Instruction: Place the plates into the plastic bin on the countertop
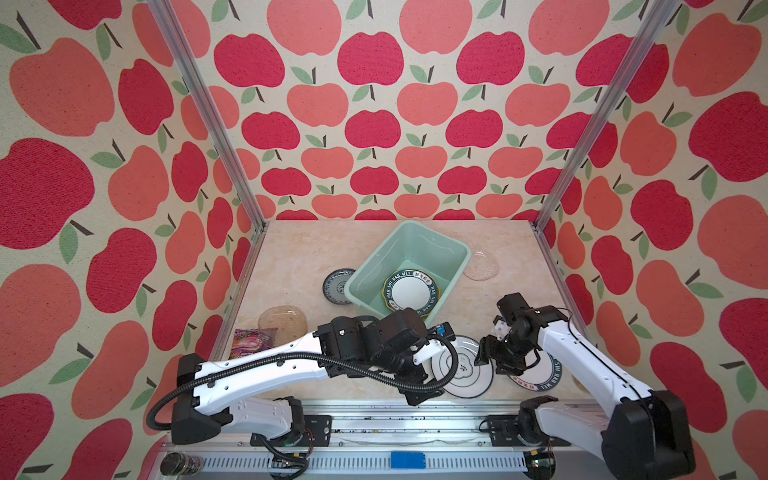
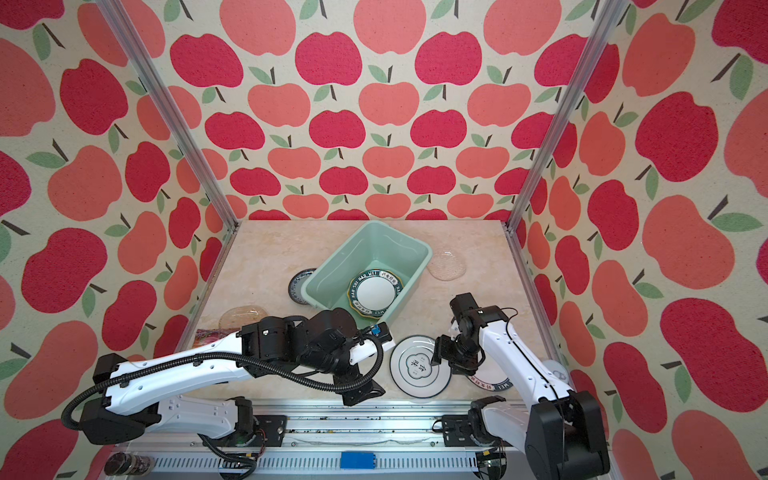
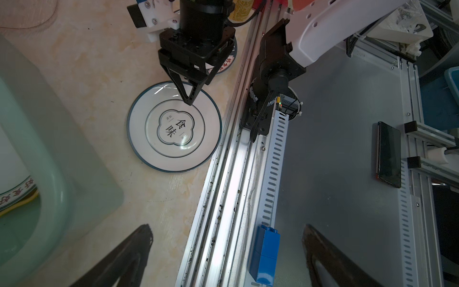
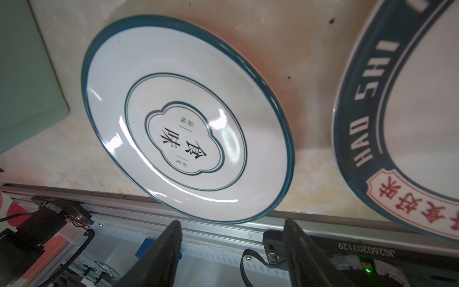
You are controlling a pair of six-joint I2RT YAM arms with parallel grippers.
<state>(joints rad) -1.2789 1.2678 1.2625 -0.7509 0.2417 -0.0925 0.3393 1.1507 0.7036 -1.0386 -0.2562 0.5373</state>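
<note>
Beige countertop [image 1: 291,257]: left fingers [image 3: 139,238] wide, empty; right fingers [image 4: 161,256] apart above emblem plate [image 4: 186,139].

Three walls enclosed the scene: a back wall [image 1: 374,104], a left wall [image 1: 83,166] and a right wall [image 1: 685,166]. All were covered in cream cloth printed with large red and coral apples with green leaves. A left aluminium post [image 1: 208,112] and a right aluminium post [image 1: 600,112] leaned up from the rear corners. Along the front ran a silver rail [image 1: 395,415] and a slotted grey cable duct [image 1: 311,462] with a blue block [image 1: 408,460] on it. The light was bright and even.
</note>
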